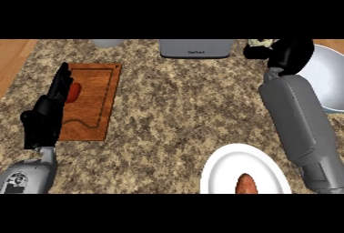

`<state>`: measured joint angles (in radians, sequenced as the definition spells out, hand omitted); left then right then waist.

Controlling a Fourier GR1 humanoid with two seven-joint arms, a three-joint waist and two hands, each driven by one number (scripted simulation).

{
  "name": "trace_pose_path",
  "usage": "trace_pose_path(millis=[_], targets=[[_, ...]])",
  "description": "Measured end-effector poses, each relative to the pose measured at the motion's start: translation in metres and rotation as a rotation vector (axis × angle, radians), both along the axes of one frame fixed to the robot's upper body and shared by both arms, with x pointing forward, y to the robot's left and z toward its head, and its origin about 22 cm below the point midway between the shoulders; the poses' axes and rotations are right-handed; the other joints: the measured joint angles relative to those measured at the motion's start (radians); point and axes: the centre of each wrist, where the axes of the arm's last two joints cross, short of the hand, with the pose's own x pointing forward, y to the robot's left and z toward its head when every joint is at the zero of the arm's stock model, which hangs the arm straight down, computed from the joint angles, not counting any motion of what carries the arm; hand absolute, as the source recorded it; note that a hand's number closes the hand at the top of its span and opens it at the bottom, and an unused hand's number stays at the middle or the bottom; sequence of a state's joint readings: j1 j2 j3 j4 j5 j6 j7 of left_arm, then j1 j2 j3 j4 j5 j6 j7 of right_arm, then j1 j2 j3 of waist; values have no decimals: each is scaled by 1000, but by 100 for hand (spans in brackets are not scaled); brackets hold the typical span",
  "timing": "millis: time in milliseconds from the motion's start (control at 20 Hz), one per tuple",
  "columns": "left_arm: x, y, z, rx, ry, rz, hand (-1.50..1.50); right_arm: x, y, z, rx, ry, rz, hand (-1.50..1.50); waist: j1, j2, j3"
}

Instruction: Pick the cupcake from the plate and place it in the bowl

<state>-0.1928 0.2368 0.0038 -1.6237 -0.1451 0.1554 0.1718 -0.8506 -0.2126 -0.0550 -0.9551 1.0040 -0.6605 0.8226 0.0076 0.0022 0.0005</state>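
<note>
Cupcake (260,43), pale top just visible, clamped in curled fingers of right hand (285,53) at bowl (331,77) rim, positioned for release; left hand (48,111) resting straight-fingered over cutting board (94,100); plate (232,170) in foreground.

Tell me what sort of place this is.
Most likely a kitchen: a speckled stone counter carries a wooden cutting board, a white plate and a pale bowl, with a grey appliance at the far edge.
</note>
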Motion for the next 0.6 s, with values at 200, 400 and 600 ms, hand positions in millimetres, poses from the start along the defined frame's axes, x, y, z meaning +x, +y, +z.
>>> trace_pose_path(millis=[200, 400, 600], targets=[[0, -1, 3, 5, -1, -5, 0, 2, -51, -10, -46, -19, -69, 150, 3, 2, 0], [2, 5, 5, 8, 0, -5, 0, -2, -100, -23, -123, 9, -137, 150, 6, 4, 0], [6, 3, 4, 10, -1, -7, 0, -9, -144, -34, -211, 78, -216, 150, 8, 6, 0]])
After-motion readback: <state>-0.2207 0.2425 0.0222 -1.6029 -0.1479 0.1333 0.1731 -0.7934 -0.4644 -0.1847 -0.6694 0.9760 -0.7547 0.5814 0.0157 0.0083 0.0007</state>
